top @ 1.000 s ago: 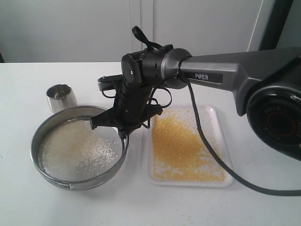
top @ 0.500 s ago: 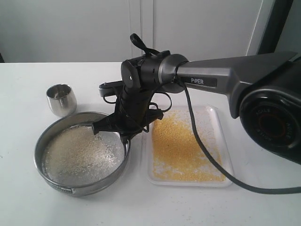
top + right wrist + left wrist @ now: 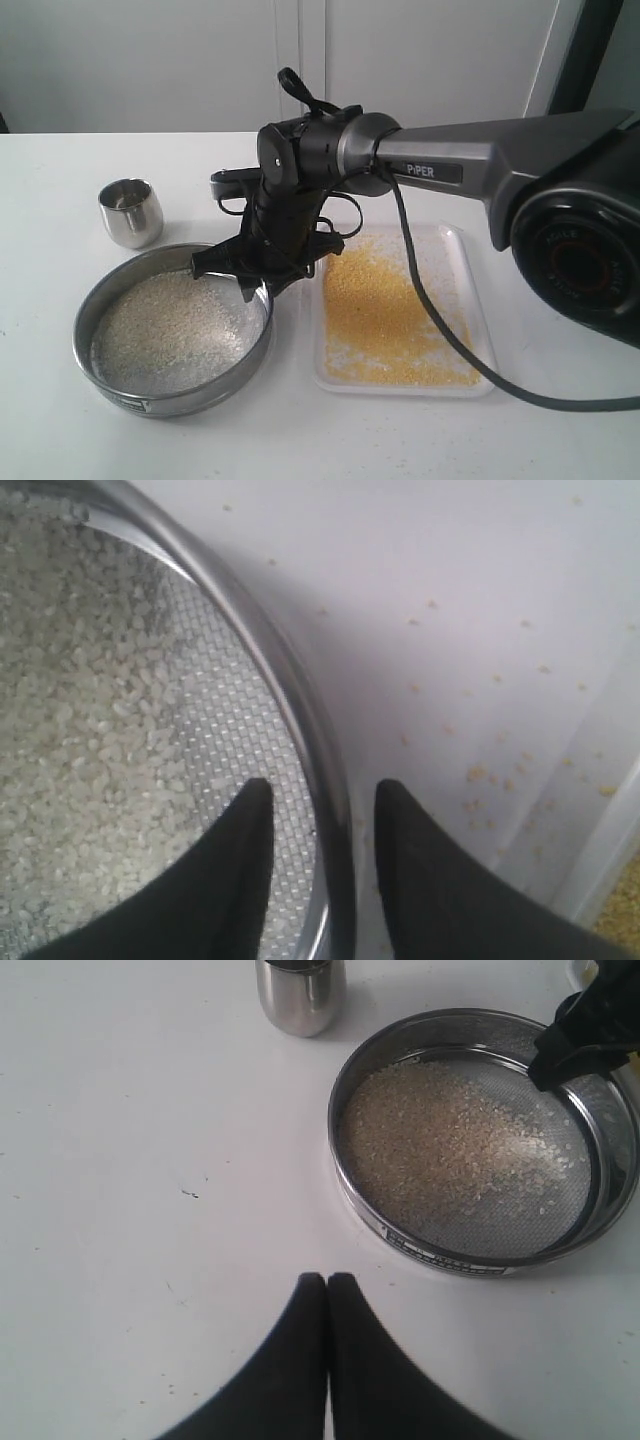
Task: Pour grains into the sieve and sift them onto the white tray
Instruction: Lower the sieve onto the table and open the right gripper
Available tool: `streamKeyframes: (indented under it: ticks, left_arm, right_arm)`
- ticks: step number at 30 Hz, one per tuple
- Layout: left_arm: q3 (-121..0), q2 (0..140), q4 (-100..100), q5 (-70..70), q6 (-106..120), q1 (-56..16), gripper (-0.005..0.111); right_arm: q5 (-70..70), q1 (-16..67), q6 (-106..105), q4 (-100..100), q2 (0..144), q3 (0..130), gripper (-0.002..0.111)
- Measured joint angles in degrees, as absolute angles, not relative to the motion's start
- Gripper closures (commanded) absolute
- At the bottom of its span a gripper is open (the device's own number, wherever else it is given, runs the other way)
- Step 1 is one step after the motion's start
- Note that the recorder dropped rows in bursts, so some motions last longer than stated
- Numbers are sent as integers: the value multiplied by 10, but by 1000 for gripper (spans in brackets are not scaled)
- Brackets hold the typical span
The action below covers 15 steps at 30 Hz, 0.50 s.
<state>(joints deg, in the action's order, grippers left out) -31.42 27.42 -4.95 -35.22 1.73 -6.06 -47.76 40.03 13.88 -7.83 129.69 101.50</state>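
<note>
The sieve (image 3: 200, 398) stands flat on the table (image 3: 60, 180), just beside the white tray (image 3: 455, 250) on its left in the exterior view, not over it. Inside the sieve lies the pale part of the grains (image 3: 160, 325), spread on the mesh. The fine yellow part (image 3: 385, 310) is on the tray, w/ some specks on the table between the two. I judge the sifting mostly done.

The right gripper (image 3: 322, 785) is at the sieve's rim, on the side nearest the tray. One finger is inside over the mesh and one outside, so the wall runs between them. The jaws are apart and I see a small gap on both sides, so it holds nothing.

You should mind this relation: the sieve is round, no long axis, and the wall is directly between the right fingers. A sideways move would drag it; I think going up is safer.

The left gripper (image 3: 327, 1280) hangs over bare table near the sieve, fingers pressed together, empty. The right arm is clearly nearer. A steel cup (image 3: 131, 212) stands behind the sieve, approx. touching distance but apart.
</note>
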Motion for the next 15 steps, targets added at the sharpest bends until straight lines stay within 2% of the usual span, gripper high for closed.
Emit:
streamKeyframes:
  ticks: [15]
  left_arm:
    - [-314, 274, -49, -352, 17, -61, 107]
  right_arm:
    - [-477, 400, 139, -80, 1292, 1015, 72]
